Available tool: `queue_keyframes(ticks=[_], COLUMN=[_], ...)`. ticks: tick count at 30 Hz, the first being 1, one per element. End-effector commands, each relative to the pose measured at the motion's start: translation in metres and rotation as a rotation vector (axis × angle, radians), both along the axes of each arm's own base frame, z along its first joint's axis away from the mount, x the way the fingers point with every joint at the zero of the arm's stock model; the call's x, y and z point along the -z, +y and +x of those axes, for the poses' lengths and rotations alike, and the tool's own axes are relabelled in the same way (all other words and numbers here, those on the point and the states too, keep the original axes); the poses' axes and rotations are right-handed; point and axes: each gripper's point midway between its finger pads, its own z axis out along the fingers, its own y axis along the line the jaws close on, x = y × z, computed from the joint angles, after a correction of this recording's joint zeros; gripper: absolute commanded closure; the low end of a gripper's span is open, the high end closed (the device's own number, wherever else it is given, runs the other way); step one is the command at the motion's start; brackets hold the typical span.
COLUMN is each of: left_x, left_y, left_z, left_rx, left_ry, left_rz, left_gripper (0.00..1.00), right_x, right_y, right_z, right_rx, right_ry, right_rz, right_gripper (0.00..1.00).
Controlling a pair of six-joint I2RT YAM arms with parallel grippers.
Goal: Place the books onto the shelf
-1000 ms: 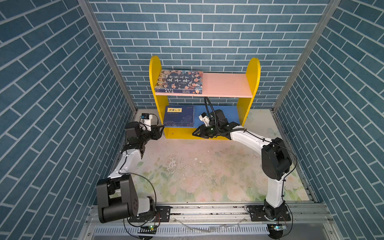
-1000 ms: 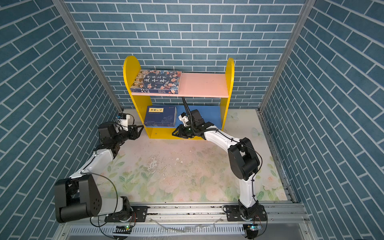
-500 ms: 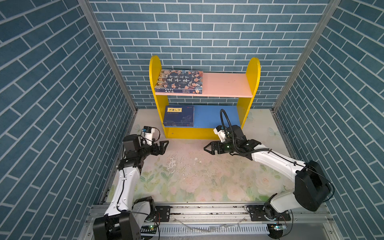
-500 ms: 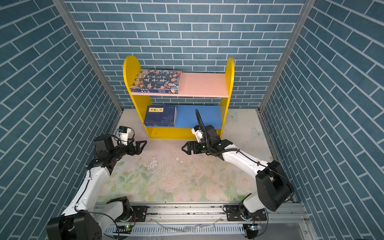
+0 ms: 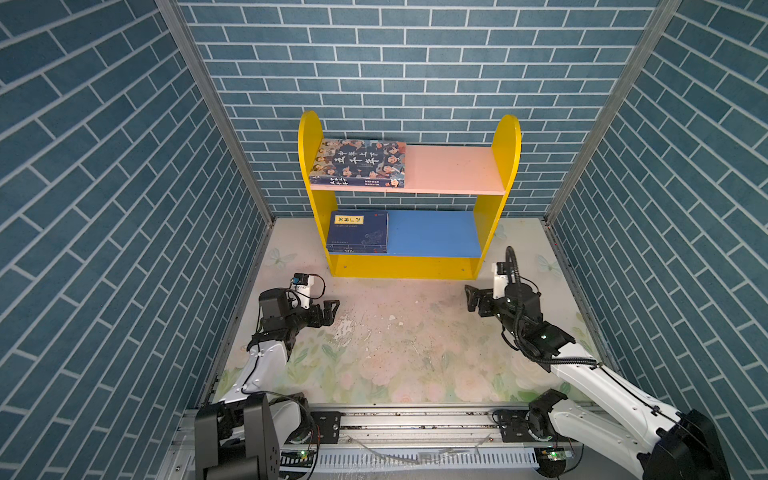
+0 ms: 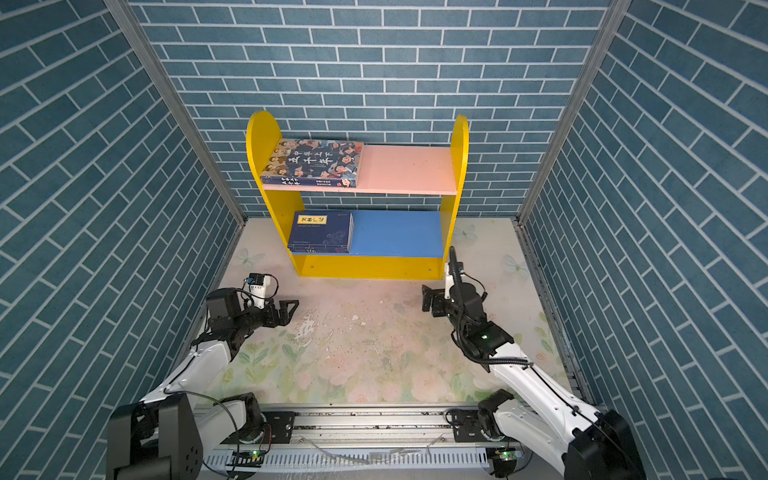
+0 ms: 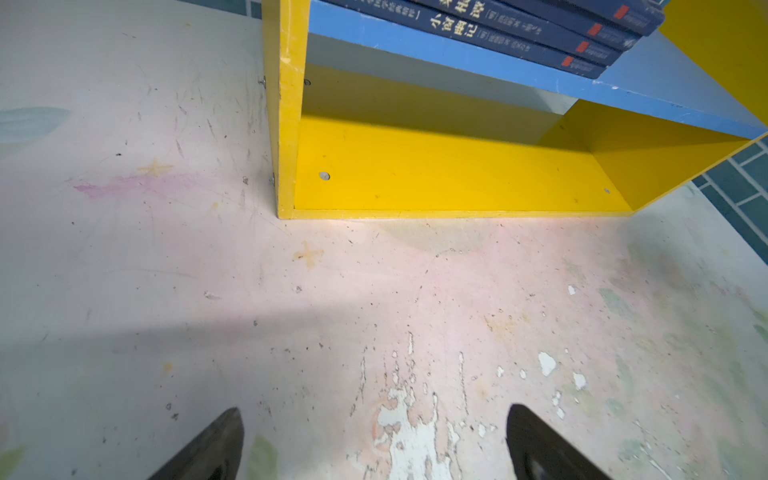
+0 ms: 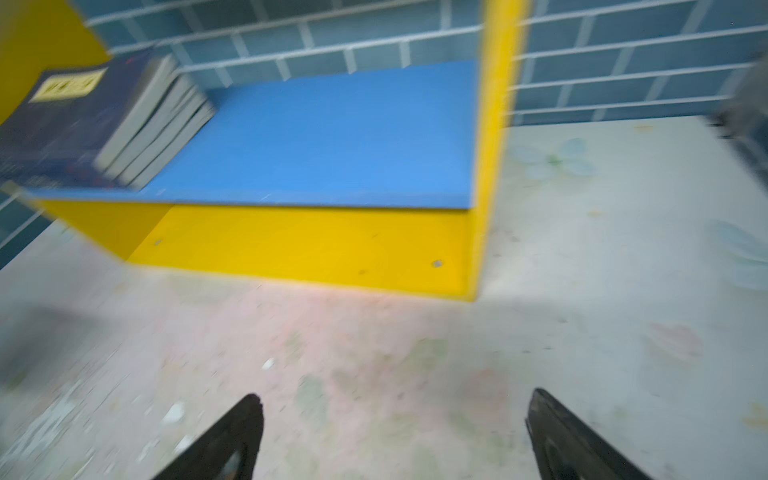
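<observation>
Looking at the shelf [image 5: 403,268] [image 6: 370,268] in both top views, it stands at the back of the floral mat [image 5: 395,345], right up against the blue brick wall [image 5: 395,62]. All 5 books are on it.

The big book with the cartoon faces [image 5: 359,163] [image 6: 313,163] lies flat, cover up, at the left end of the pink upper board [image 5: 453,170] [image 6: 407,168], just beside the left yellow side panel. The navy books [image 5: 358,231] [image 6: 321,231] sit in 1 flat stack at the left end of the blue lower board [image 5: 432,235] [image 6: 395,235], yellow label on top. The left wrist view catches their spines [image 7: 519,29] and I count 4 there. The right wrist view is pretty smeared, but the stack [image 8: 75,120] shows from its page-edge side, slightly fanned.

Now the arms. The left gripper [image 5: 334,311] [image 6: 291,309] sits out over the mat in front of the shelf's left corner, jaws spread wide with nothing between them. In its wrist view [image 7: 374,413] there's only scuffed, peeling mat between the 2 dark fingertips. The right gripper [image 5: 468,298] [image 6: 424,298] is in front of the shelf's right corner, also spread wide and holding nothing, and its wrist view [image 8: 395,398] shows plain mat in the gap too. The 2 grippers are well apart, pointing in toward each other, and neither touches the shelf or a book. Both arm bases sit on the metal rail [image 5: 415,424] at the front edge.
</observation>
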Motion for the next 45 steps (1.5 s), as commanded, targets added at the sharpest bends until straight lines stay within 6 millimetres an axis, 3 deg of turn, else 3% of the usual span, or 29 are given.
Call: queue_keyframes(ticks=[1, 4, 6, 8, 11, 18, 23, 25, 31, 35, 42, 45], left_x=[-0.013, -0.014, -0.013, -0.013, -0.016, -0.02, -0.032, -0.036, -0.034, -0.023, -0.014, -0.011], left_y=[0.009, 0.014, 0.02, 0.026, 0.026, 0.022, 0.022, 0.032, 0.036, 0.04, 0.033, 0.034], left_z=[0.02, 0.03, 0.036, 0.04, 0.043, 0.036, 0.039, 0.043, 0.05, 0.059, 0.045, 0.053], left_rx=[-0.032, -0.067, -0.095, -0.127, -0.126, -0.119, -0.095, -0.146, -0.16, -0.193, -0.202, -0.203], left_ry=[-0.147, -0.161, -0.154, -0.164, -0.193, -0.222, -0.324, -0.33, -0.392, -0.412, -0.483, -0.465], left_rz=[0.037, 0.019, 0.029, 0.041, 0.044, 0.024, 0.07, 0.108, 0.108, 0.083, 0.132, 0.123], left_gripper=[0.0, 0.0, 0.0, 0.0, 0.0, 0.0, 0.0, 0.0, 0.0, 0.0, 0.0, 0.0], right_x=[-0.016, -0.005, -0.001, 0.004, 0.028, 0.064, 0.061, 0.07, 0.09, 0.091, 0.098, 0.101], right_y=[-0.063, -0.099, -0.111, -0.116, -0.134, -0.162, -0.173, -0.173, -0.168, -0.165, -0.148, -0.141], right_z=[0.012, 0.016, 0.022, 0.028, 0.031, 0.031, 0.03, 0.036, 0.043, 0.045, 0.067, 0.074], right_rx=[0.251, 0.356, 0.373, 0.361, 0.398, 0.463, 0.456, 0.429, 0.381, 0.358, 0.226, 0.179], right_ry=[-0.085, -0.049, -0.058, -0.104, -0.082, -0.138, -0.226, -0.192, -0.208, -0.206, -0.108, -0.069], right_rz=[-0.039, -0.127, -0.144, -0.178, -0.224, -0.13, -0.094, -0.071, -0.06, -0.053, -0.055, -0.06], right_gripper=[0.01, 0.01, 0.01, 0.01, 0.01, 0.01, 0.01, 0.01, 0.01, 0.01, 0.01, 0.01])
